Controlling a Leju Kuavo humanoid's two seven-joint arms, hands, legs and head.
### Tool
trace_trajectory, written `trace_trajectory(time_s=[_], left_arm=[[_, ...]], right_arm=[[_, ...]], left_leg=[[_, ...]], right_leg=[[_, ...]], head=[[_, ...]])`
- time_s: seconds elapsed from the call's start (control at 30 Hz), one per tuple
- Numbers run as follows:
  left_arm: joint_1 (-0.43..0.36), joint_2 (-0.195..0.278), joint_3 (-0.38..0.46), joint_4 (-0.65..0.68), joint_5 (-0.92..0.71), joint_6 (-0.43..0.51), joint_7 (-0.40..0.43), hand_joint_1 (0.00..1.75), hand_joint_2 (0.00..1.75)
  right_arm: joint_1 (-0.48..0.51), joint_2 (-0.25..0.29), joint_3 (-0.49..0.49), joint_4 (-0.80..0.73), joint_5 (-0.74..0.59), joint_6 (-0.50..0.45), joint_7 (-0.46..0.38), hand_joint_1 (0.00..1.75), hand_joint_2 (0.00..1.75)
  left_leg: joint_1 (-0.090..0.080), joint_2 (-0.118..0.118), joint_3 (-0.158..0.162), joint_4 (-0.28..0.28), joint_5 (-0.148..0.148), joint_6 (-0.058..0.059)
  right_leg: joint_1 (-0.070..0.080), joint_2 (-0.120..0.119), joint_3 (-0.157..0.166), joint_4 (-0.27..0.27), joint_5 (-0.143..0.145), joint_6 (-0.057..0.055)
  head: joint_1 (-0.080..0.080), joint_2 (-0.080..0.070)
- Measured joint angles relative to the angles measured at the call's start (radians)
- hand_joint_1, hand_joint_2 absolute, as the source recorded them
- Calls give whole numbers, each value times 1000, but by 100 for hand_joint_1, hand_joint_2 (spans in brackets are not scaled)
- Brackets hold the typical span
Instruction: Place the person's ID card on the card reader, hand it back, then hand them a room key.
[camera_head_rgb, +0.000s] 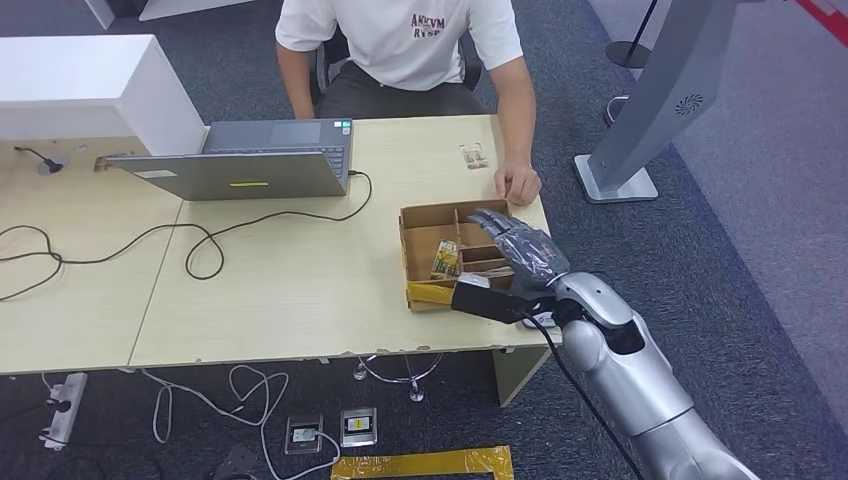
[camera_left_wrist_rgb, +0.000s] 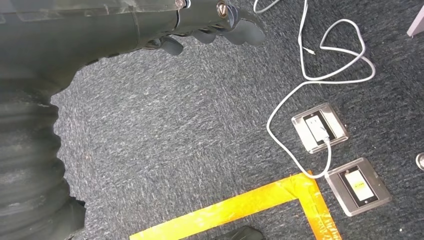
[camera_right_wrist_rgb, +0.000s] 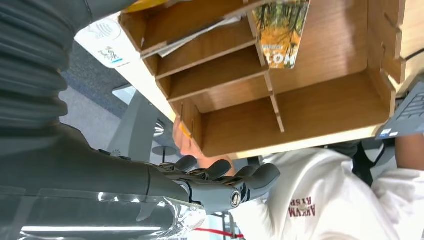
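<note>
Right now the right hand (camera_head_rgb: 520, 255) hovers over the divided wooden box (camera_head_rgb: 420, 222) on the desk (camera_head_rgb: 280, 290), fingers (camera_right_wrist_rgb: 225, 175) extended, slightly apart, holding nothing. A card (camera_head_rgb: 473, 155) lies beyond the box, near the person's hand (camera_head_rgb: 518, 184); whether it is the ID is unclear. Left hand (camera_left_wrist_rgb: 220, 20) hangs over the carpet, curled, empty. The right wrist view reveals compartments and a leaflet (camera_right_wrist_rgb: 280, 30).

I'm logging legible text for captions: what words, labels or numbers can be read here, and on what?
"ARKVM RYSP", roughly, blurred: person's white T-shirt; mirrored in the right wrist view.
"LON", partly cut off: orange leaflet in the wooden box.
Card on the table and laptop stickers: too small to read.
</note>
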Motion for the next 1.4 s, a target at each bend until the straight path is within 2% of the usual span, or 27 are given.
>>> trace_trajectory(time_s=[0.4, 0.97, 1.1, 1.17, 1.3, 1.4], left_arm=[[2, -1, -3, 0, -14, 3, -8, 0, 175], [-12, -8, -76, 0, -84, -9, 9, 0, 175], [-13, -9, -89, 0, -95, -19, 9, 0, 175], [-14, -10, -95, 0, -100, -21, 9, 0, 175], [-18, -10, -101, 0, -103, -21, 9, 0, 175], [-19, -10, -110, 0, -108, -21, 9, 0, 175]], right_arm=[[10, -3, 25, 40, 1, -21, 4, 0, 175], [23, -13, 30, 121, 29, -91, 18, 2, 175], [19, -12, 30, 134, 33, -92, 12, 58, 175], [17, -12, 30, 140, 36, -92, 9, 61, 175], [12, -12, 30, 150, 37, -94, 8, 154, 175], [9, -12, 30, 158, 37, -94, 6, 154, 175]], left_leg=[[0, 0, 0, 0, 0, 0], [0, 0, 1, 0, 0, 0], [0, 0, 1, 0, 0, 0], [0, 0, 1, 0, 0, 0], [0, 0, 1, 0, 0, 0], [0, 0, 1, 0, 0, 0]], right_leg=[[0, 0, 0, 0, 0, 0], [0, 1, 0, 0, 0, 0], [0, 0, 0, 0, 0, 0], [0, 0, 0, 0, 0, 0], [0, 0, 0, 0, 0, 0], [0, 0, 0, 0, 0, 0]], head=[[0, 0], [0, 0], [0, 0], [0, 0], [0, 0], [0, 0]])
